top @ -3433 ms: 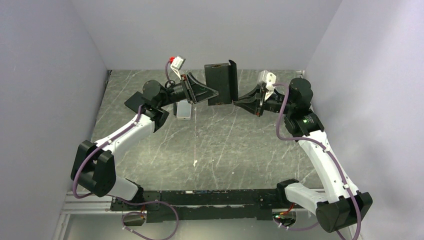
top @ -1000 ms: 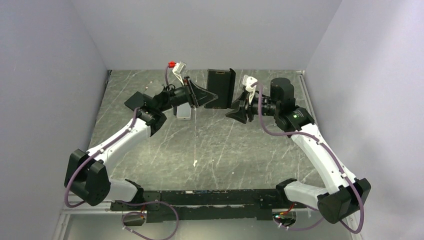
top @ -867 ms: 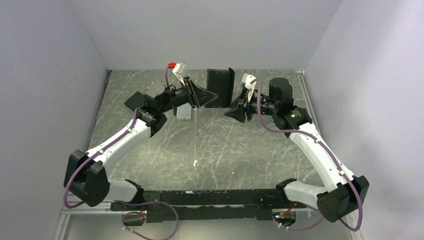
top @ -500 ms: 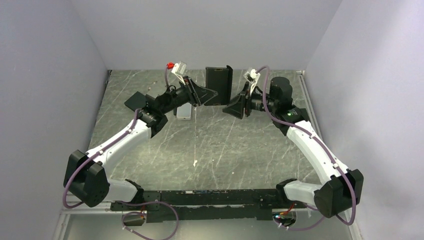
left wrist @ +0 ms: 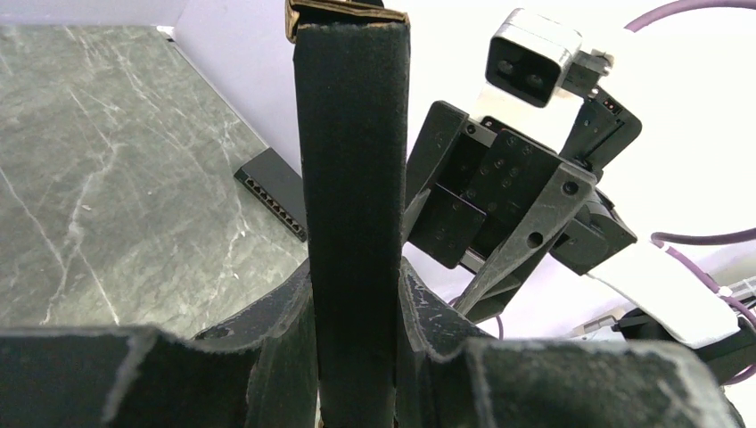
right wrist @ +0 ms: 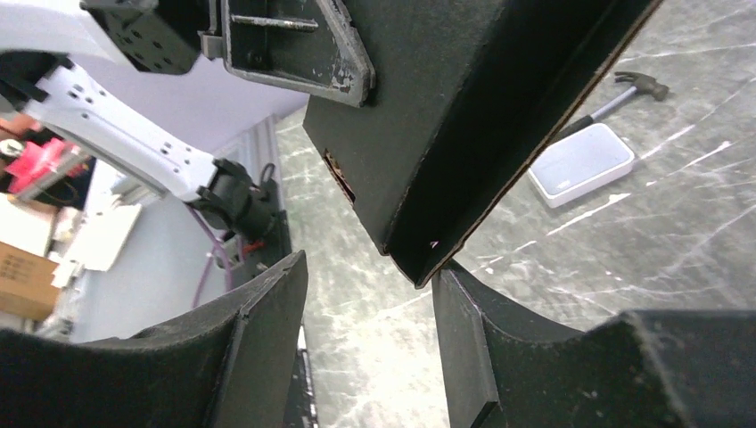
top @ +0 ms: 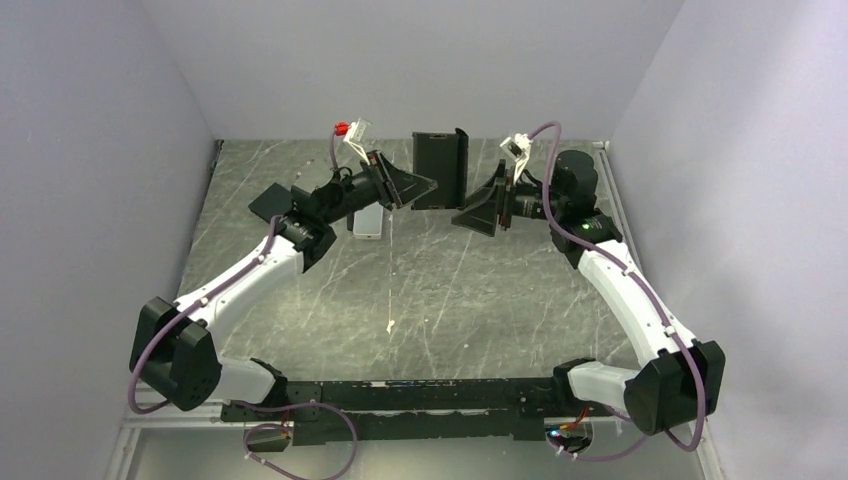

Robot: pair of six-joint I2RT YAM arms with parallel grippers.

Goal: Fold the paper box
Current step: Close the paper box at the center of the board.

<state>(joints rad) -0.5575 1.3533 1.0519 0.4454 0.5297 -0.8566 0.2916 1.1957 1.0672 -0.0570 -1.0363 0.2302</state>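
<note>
Table (top: 420, 290): grey-green marbled top, closed in by pale walls on three sides.
Left arm (top: 240, 280): reaches from its base at the near edge towards the far middle of the table.
Right arm (top: 625, 290): reaches up the right side and bends in towards the same spot, facing the left arm.
Paper box (top: 438, 170): matte black cardboard, held in the air above the far middle of the table between the two arms. It is partly folded, with one panel standing up along its right side. From the right wrist, a folded corner with a raw brown cardboard edge points down.
Left pincer (top: 415, 186): closed on the paper box. From the left wrist, a narrow black panel stands upright with one finger (left wrist: 414, 303) pressed to each face.
Right pincer (right wrist: 370, 272): open, fingers spread, just beside the right side of the box. The box's lower corner hangs over the gap, close to one finger (right wrist: 464, 357); I cannot tell whether they touch.
Hammer (right wrist: 615, 98): lies on the table beyond the case, dark head, seen only from the right wrist.
Silver-grey case (top: 368, 222): small and rectangular, flat on the table, under the left arm's forearm.
Black slab (left wrist: 276, 192): lies flat on the left part of the table.
White speck (top: 389, 326): alone on the table, well apart from the box.
</note>
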